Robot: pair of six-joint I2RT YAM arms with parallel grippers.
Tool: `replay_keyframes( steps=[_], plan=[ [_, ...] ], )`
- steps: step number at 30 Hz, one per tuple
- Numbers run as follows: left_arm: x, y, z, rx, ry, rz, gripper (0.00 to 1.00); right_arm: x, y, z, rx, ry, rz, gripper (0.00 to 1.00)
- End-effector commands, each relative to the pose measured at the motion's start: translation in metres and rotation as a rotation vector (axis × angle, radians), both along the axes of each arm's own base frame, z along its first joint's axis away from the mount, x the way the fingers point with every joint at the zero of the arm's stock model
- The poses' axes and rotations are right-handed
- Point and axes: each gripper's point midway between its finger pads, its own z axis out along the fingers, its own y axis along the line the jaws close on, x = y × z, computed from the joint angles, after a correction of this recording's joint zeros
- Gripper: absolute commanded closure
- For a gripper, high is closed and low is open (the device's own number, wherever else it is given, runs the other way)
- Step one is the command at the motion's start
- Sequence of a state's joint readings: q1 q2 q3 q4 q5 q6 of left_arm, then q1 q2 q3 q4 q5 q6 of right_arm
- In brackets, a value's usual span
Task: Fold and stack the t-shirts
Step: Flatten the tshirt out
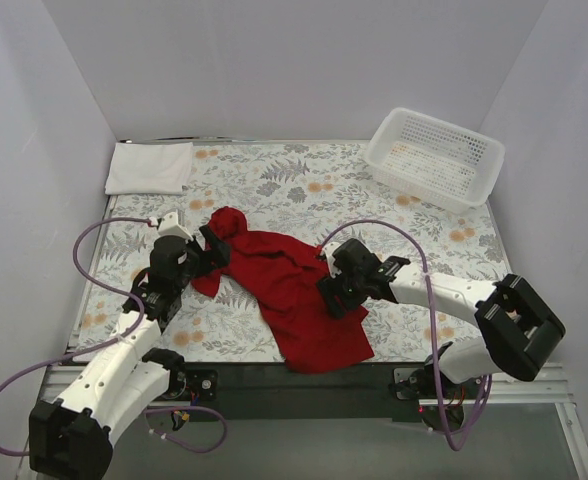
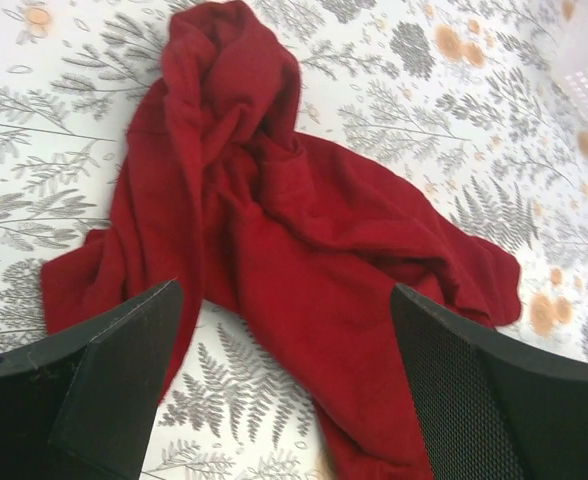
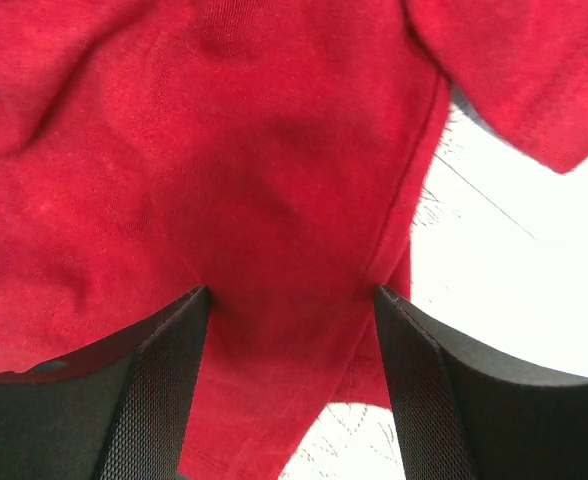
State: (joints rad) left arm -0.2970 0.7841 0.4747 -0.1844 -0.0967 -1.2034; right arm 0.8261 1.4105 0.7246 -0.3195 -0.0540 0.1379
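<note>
I am seeing the deep red t-shirt [image 1: 292, 292] lying crumpled on the floral bench [image 1: 414, 225]. It is running from a bunched knot left of the middle down to the near edge, where it is spreading out flatter. The white t-shirt [image 1: 149, 167] is sitting as a flat folded rectangle in the far left corner, well apart from the red one. The left jaws are standing wide open at the red shirt's bunched left end, with the cloth lying ahead of them and nothing pinched. The right jaws are also gaping open at the shirt's right edge, red cloth filling the gap between them; I cannot tell whether they are touching it. A white mesh basket [image 1: 434, 157] is resting in the far right corner.
</note>
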Motion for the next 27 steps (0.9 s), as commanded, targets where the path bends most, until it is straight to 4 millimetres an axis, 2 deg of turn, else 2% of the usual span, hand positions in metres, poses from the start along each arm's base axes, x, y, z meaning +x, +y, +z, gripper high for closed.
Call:
replay_keyframes(
  steps=[1,2,3,4,5,6,8,9,11,12,13,14,15,18,19,22,25,27],
  plan=[
    [0.003,-0.031,0.028,-0.094,0.026,-0.11,0.16,0.014,-0.005,0.024,0.02,-0.106,-0.06,0.27],
    [0.003,-0.037,0.022,-0.101,0.067,-0.117,0.16,0.02,-0.009,0.034,0.025,-0.152,-0.094,0.27],
    [0.006,-0.047,0.034,-0.108,0.056,-0.147,0.16,0.027,-0.016,0.043,0.019,-0.199,-0.132,0.27],
    [0.01,-0.06,0.038,-0.101,0.073,-0.173,0.17,0.03,-0.02,0.047,0.015,-0.22,-0.154,0.27],
    [0.008,-0.074,0.026,-0.073,0.127,-0.211,0.17,0.035,-0.029,0.052,0.005,-0.253,-0.196,0.27],
    [0.015,-0.085,0.037,-0.067,0.118,-0.231,0.17,0.04,-0.039,0.055,-0.002,-0.276,-0.249,0.27],
    [0.026,-0.116,0.031,0.036,0.162,-0.282,0.17,0.046,-0.057,0.054,-0.018,-0.286,-0.33,0.27],
    [0.029,-0.122,0.028,0.076,0.164,-0.282,0.17,0.047,-0.071,0.05,-0.029,-0.273,-0.386,0.27],
    [0.036,-0.158,0.017,0.194,0.179,-0.352,0.2,0.049,-0.096,0.043,-0.037,-0.23,-0.49,0.22],
    [0.029,-0.177,0.014,0.226,0.178,-0.405,0.22,0.049,-0.099,0.041,-0.029,-0.215,-0.517,0.19],
    [0.03,-0.186,-0.007,0.297,0.207,-0.446,0.24,0.051,-0.109,0.04,-0.023,-0.2,-0.562,0.14],
    [0.034,-0.202,0.001,0.309,0.18,-0.476,0.25,0.051,-0.115,0.038,-0.022,-0.191,-0.585,0.11],
    [0.026,-0.218,-0.004,0.34,0.179,-0.526,0.25,0.049,-0.119,0.034,-0.025,-0.173,-0.601,0.09],
    [0.029,-0.25,-0.022,0.436,0.176,-0.593,0.3,0.05,-0.137,0.03,-0.014,-0.144,-0.703,0.01],
    [0.022,-0.264,-0.026,0.462,0.166,-0.631,0.32,0.051,-0.146,0.028,-0.013,-0.134,-0.744,0.01],
    [0.019,-0.292,-0.043,0.53,0.154,-0.698,0.4,0.05,-0.154,0.026,0.01,-0.102,-0.785,0.02],
    [0.018,-0.31,-0.059,0.552,0.166,-0.749,0.49,0.048,-0.155,0.026,0.032,-0.085,-0.79,0.02],
    [0.017,-0.317,-0.064,0.547,0.172,-0.769,0.51,0.047,-0.155,0.025,0.038,-0.081,-0.796,0.02]
  ],
)
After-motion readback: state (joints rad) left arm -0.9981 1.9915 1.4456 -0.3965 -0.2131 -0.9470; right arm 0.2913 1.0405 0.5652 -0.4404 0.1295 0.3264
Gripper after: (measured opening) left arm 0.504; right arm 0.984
